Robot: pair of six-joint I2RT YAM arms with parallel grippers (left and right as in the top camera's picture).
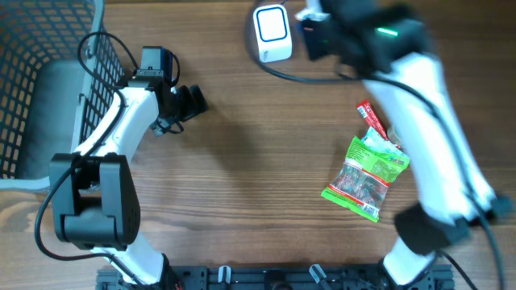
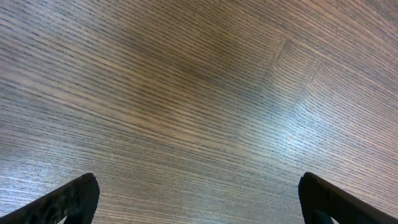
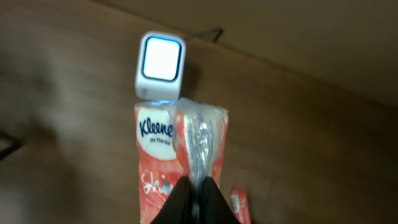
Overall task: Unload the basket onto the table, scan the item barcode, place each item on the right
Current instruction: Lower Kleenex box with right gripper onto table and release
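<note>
Pinching one Kleenex pack (image 3: 155,134) between tips of closed right gripper (image 3: 196,196), directly below one white scanner (image 3: 160,66) at upper centre. Spread wide over wooden table (image 2: 186,93): left gripper (image 2: 199,202). Counted at right of overhead view: one green packet (image 1: 367,177), one red packet (image 1: 372,119).

Even light, scanner (image 3: 160,65) screen overexposed (right wrist), right arm (image 1: 415,84) blurred overhead.
</note>
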